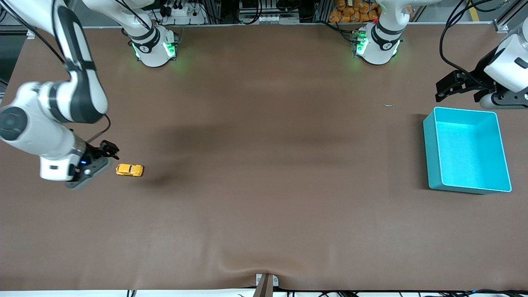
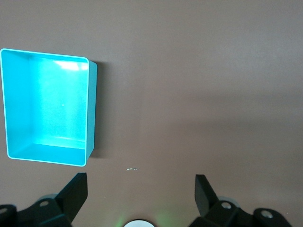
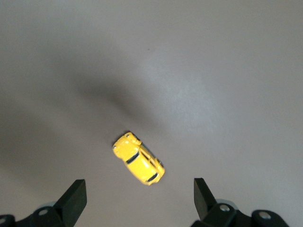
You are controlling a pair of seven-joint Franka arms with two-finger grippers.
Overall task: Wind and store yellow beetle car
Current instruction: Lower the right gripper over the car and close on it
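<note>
**Lining up the right pincer on the car**

The right pincer (image 3: 137,201) is hanging over the surface (image 1: 264,214) at the right arm's end, jaws spread wide and holding nothing. The car (image 3: 138,164) is sitting on its wheels well below the fingertips, not yet between them, and apart from both. In the right wrist view its body is lying at a slant to the line joining the two fingers, so neither its sides nor its ends are facing the pads squarely.

Judging from the task, the step in hand is the approach for a grasp before winding. To do it well, the wrist is probably needing a turn until the fingers are facing the car's two long sides, then a short advance so the body is centred in the gap. The descent should be stopping just short of the surface, low enough to catch the body above the wheels. The car is small, rounded and free-rolling, so an off-centre closing could be nudging it away or squirting it out; closing gently and evenly matters.

The bin (image 1: 468,148) is standing empty well away, at the left arm's end. The left pincer (image 1: 458,88) is waiting high above the table, also wide open and empty.
</note>
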